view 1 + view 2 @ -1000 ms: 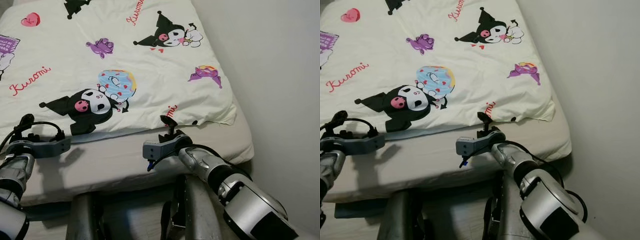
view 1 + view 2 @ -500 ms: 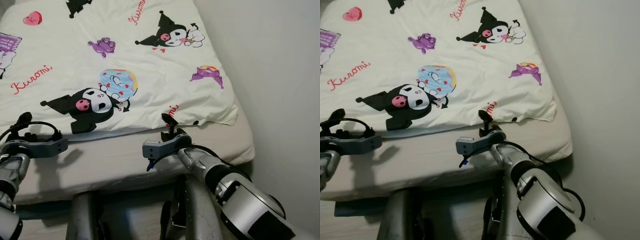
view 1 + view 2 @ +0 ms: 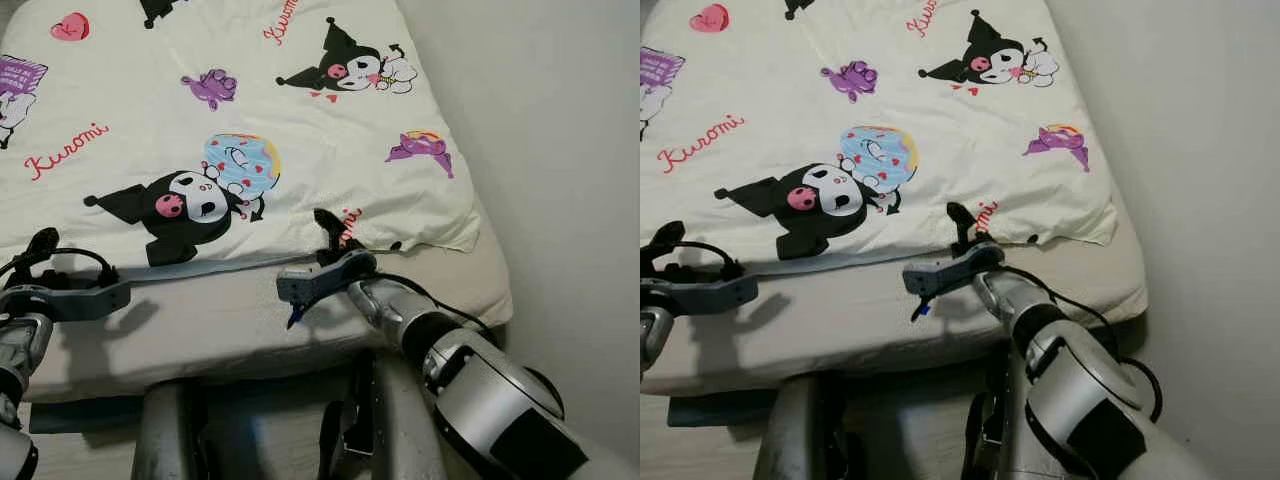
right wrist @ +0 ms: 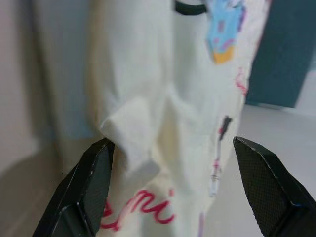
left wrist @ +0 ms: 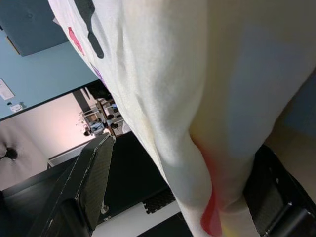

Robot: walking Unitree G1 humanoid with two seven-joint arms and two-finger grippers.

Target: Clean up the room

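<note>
1. The blanket [image 3: 250,110] is spread on the bed [image 3: 240,320]; its near hem runs crosswise in front of the robot, long axis from left to right.
2. The right gripper [image 3: 328,228] is at the hem near the blanket's right corner, fingers apart, with the edge fold between them in the right wrist view.
3. The left gripper [image 3: 42,243] is at the same hem, far to the left. Its fingers are apart, with blanket edge between them.
4. Both are about level with the hem; neither has to reach.
</note>
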